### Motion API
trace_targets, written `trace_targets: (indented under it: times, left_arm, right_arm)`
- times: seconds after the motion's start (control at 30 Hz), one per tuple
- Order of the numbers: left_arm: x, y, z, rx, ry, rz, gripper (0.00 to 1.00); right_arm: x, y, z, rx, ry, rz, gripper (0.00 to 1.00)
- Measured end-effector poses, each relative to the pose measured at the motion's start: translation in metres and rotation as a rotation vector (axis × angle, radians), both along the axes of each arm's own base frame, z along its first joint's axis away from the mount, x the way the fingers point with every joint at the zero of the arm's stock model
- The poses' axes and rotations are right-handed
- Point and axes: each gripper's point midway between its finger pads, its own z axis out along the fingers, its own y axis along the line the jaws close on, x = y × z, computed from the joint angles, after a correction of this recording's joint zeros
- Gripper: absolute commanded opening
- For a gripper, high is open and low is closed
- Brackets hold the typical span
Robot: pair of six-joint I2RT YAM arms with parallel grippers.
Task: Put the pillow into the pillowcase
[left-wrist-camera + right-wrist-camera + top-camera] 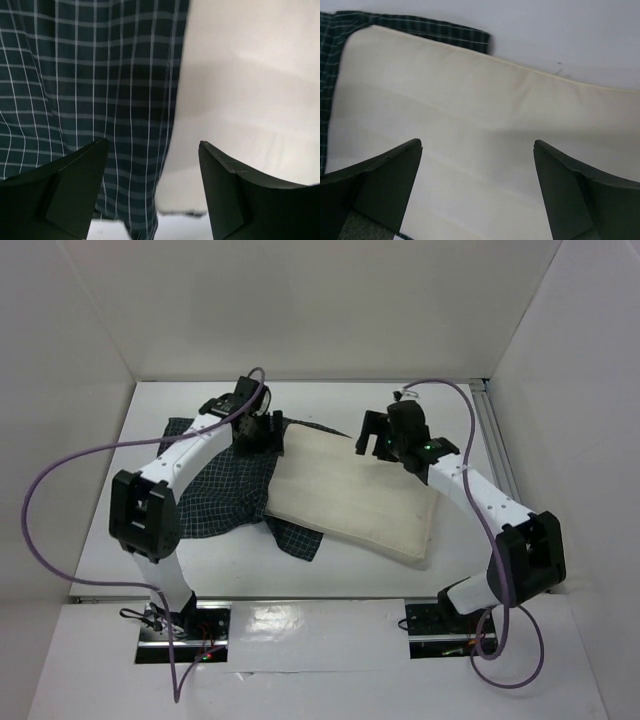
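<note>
Pillow (350, 495) on white table (340, 585), white walls (320, 300) around

White arms (190, 455), blk joints (145, 515), purple cables (28, 502)

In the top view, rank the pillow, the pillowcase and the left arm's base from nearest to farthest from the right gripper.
From the right gripper:
1. pillow, directly under it.
2. pillowcase, spread to its left.
3. left arm's base, at the near-left table edge.
</note>
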Motion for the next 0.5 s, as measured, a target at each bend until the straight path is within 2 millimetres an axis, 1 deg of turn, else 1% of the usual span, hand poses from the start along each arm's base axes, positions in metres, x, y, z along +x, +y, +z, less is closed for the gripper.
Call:
trace_targets:
  times: [0.07, 0.17, 0.23, 0.3, 0.37, 0.4, 0.43, 0.5]
  left_arm:
    - [0.016, 0.001, -0.010, 0.046, 0.003, 0.042, 0.83]
    - [0.040, 0.000, -0.023, 0.090, 0.001, 0.089, 0.83]
    - [0.054, -0.002, -0.029, 0.107, -0.003, 0.107, 0.83]
    - [0.067, -0.004, -0.033, 0.113, -0.012, 0.120, 0.83]
    - [0.077, -0.006, -0.036, 0.115, -0.018, 0.135, 0.81]
    - [0.082, -0.008, -0.037, 0.115, -0.022, 0.138, 0.78]
    - [0.091, -0.010, -0.038, 0.116, -0.029, 0.142, 0.77]
    - [0.100, -0.012, -0.039, 0.118, -0.040, 0.149, 0.74]
  right_arm:
    - [0.006, -0.027, -0.009, -0.006, 0.039, -0.059, 1.00]
    - [0.014, -0.064, -0.017, -0.010, 0.073, -0.147, 1.00]
    - [0.017, -0.085, -0.024, -0.015, 0.098, -0.198, 1.00]
    - [0.019, -0.099, -0.033, -0.022, 0.125, -0.233, 1.00]
    - [0.015, -0.107, -0.047, -0.028, 0.158, -0.252, 1.00]
    - [0.010, -0.109, -0.057, -0.031, 0.185, -0.258, 1.00]
    - [0.004, -0.110, -0.067, -0.032, 0.213, -0.260, 1.00]
    - [-0.001, -0.111, -0.078, -0.038, 0.243, -0.262, 1.00]
